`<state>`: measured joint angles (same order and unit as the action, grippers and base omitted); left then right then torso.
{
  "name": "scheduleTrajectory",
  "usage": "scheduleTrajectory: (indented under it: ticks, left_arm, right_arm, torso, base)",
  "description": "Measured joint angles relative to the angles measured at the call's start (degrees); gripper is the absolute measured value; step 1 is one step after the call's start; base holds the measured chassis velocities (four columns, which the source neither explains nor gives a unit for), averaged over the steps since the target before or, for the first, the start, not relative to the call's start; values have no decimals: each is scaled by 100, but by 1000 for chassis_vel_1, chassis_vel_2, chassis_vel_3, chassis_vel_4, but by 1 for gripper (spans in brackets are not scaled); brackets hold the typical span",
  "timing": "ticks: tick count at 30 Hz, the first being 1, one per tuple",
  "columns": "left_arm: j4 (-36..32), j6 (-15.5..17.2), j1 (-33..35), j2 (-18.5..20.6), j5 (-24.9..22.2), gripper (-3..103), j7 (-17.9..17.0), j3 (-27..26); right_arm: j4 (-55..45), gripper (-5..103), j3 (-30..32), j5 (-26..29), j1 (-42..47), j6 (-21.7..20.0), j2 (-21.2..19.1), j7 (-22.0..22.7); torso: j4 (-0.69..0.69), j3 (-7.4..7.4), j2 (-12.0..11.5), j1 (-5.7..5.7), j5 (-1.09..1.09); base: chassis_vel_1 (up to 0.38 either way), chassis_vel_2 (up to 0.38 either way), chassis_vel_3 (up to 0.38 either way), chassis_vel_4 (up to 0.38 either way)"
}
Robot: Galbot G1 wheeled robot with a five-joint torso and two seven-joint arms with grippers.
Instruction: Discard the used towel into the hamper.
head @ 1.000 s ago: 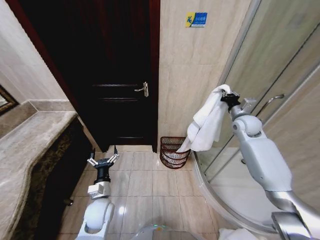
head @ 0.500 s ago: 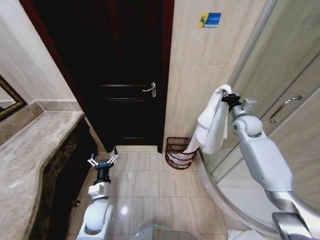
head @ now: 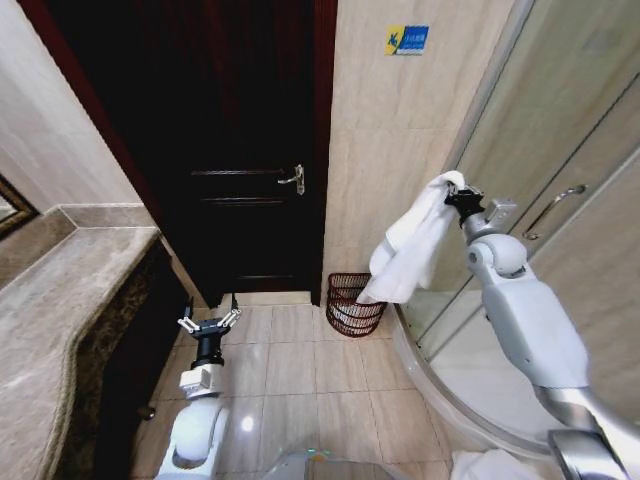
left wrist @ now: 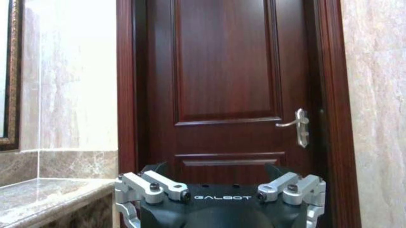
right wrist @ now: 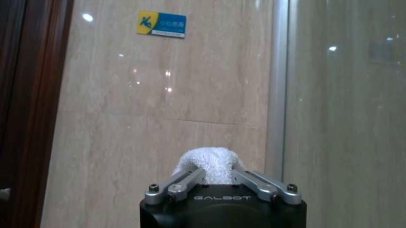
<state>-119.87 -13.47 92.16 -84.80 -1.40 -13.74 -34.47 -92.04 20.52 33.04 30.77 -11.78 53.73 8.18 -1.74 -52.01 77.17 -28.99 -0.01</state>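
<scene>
The white terry towel [head: 412, 245] hangs raised in the air, pinched at its top fold by the right gripper [head: 455, 192], whose fingers are closed on a bunched loop of the cloth; in the right wrist view that loop [right wrist: 209, 164] bulges up between them. The fabric is soft and nubbly and drapes in long limp folds, its lower corner dangling in front of the hamper's rim. The hamper [head: 352, 304] stands on the tiled floor [head: 300, 370] in the corner between the dark wooden door [head: 240, 150] and the curved glass shower enclosure [head: 560, 150]. It is a small round basket of reddish-brown open weave, ribbed and tapering downward.

The step in hand appears to be the carry. The next move probably calls for bringing the towel over the basket's mouth and low enough that the loose cloth falls inside, not over the edge.

The left gripper [head: 209, 324] waits low over the floor beside the marble bench [head: 60, 290], fingers spread wide and holding nothing.
</scene>
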Motion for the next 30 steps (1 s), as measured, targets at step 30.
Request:
scheduleTrajectory:
  ticks: [30]
  left_arm:
    - [8,-38,-2,-56,1,100,97,10]
  right_arm:
    - [-95,4,-276,-43,-65,19,135,-74]
  torso:
    - [0,0,0,0,1]
  base:
    - [0,0,0,0]
